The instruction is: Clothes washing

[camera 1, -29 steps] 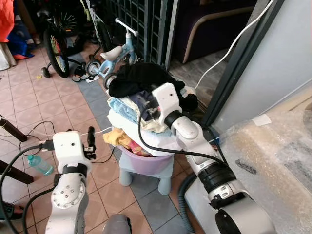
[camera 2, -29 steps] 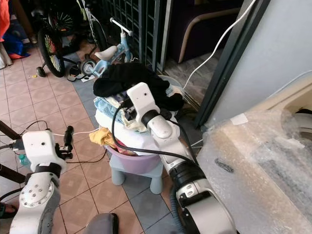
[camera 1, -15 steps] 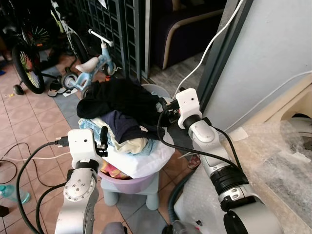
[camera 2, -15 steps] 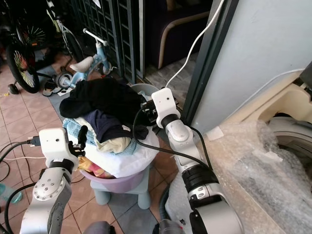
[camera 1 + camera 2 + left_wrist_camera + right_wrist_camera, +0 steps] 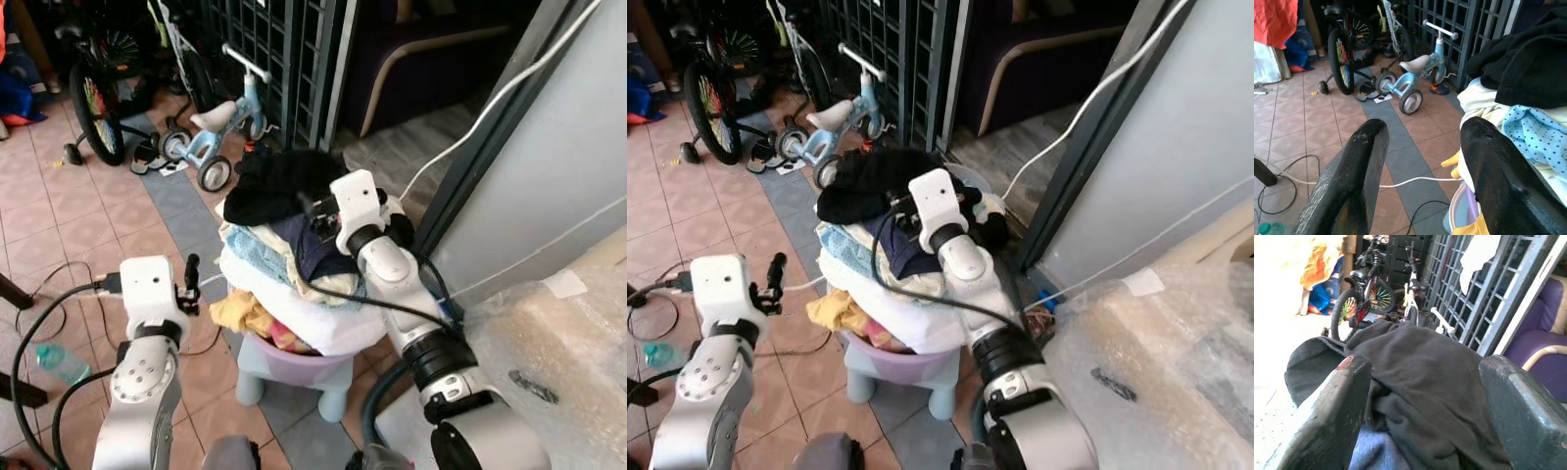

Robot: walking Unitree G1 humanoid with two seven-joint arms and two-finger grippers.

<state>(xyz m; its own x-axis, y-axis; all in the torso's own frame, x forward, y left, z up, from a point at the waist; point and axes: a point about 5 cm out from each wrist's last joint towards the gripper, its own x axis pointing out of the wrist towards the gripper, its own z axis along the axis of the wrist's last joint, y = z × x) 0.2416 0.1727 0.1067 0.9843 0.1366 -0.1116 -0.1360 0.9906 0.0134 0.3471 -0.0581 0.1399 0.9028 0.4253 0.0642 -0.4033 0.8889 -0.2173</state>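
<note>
Right in front of the right gripper (image 5: 1418, 411), a black garment (image 5: 279, 183) is lying on top of the laundry heap, and the gripper's fingers (image 5: 1332, 406) are standing wide apart on either side of it, closing on nothing. Beneath that gripper, the pile of clothes (image 5: 294, 269) is spilling over a purple basin (image 5: 294, 360), which is sitting on a pale blue stool (image 5: 328, 387). A blue dotted cloth (image 5: 1533, 134) and a yellow piece (image 5: 240, 311) are showing on the side of the heap nearest the left gripper (image 5: 1422, 161). That left gripper is hovering beside the basin with its fingers (image 5: 1356, 171) spread and nothing between them, well short of touching the clothes. Beyond its fingertips a white cable (image 5: 1415, 182) is trailing across the tiled floor (image 5: 1303, 122), and farther off a small blue tricycle (image 5: 220, 113) and a bicycle (image 5: 93, 93) are standing by a dark metal grille (image 5: 284, 39). Off to the right arm's outer side, bubble wrap (image 5: 1176, 352) is covering a large appliance.
</note>
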